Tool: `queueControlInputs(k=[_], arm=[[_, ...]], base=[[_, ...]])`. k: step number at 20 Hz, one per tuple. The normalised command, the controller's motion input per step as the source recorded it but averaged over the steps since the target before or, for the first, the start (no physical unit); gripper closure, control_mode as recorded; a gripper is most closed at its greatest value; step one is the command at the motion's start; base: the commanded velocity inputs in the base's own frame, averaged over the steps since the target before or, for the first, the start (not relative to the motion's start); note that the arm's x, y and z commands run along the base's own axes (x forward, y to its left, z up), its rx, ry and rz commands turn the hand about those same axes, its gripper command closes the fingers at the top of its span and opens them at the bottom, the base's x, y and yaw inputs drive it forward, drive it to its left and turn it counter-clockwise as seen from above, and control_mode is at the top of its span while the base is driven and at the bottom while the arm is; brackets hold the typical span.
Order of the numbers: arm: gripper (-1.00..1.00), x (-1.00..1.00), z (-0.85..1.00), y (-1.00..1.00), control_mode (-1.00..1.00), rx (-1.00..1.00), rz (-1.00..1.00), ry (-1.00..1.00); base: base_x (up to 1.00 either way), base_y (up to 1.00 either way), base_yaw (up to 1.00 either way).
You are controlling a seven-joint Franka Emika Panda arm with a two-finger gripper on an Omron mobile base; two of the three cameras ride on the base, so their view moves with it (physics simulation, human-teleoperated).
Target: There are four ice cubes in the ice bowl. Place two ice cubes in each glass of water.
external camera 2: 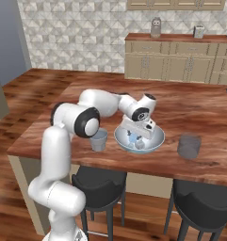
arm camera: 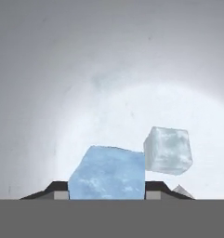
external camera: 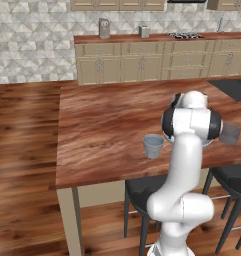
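Ice bowl [external camera 2: 155, 140]: pale glossy blue-white. Ice cubes: one mottled sky-blue [arm camera: 107, 173], one frosted white-grey [arm camera: 168, 150]. Glasses [external camera 2: 99, 140] [external camera 2: 189, 146]: translucent grey-blue. Table [external camera: 102, 130]: reddish-brown woodgrain. Stools [external camera 2: 98, 183]: black.

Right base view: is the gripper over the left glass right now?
No. The gripper reaches down inside the ice bowl, while the left glass stands beside the bowl, apart from the hand.

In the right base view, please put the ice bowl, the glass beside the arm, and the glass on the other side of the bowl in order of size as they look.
1. The ice bowl, clearly the widest.
2 and 3. The glass right of the bowl and the glass beside the arm look about alike; the arm partly covers the second, so I do not rank them.
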Motion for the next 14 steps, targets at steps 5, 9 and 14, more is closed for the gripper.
queueControlInputs(k=[5, 9, 14], arm=[[1.0, -0.05, 0.8, 0.0, -1.0, 0.05, -0.08, 0.0], [1.0, -0.07, 0.96, -0.28, -1.0, 0.02, -0.15, 0.08], [1.0, -0.36, 0.57, -0.92, -1.0, 0.0, -0.12, 0.08]], base=[[0.0, 0.0, 0.0], [0.0, 0.0, 0.0], [0.0, 0.0, 0.0]])
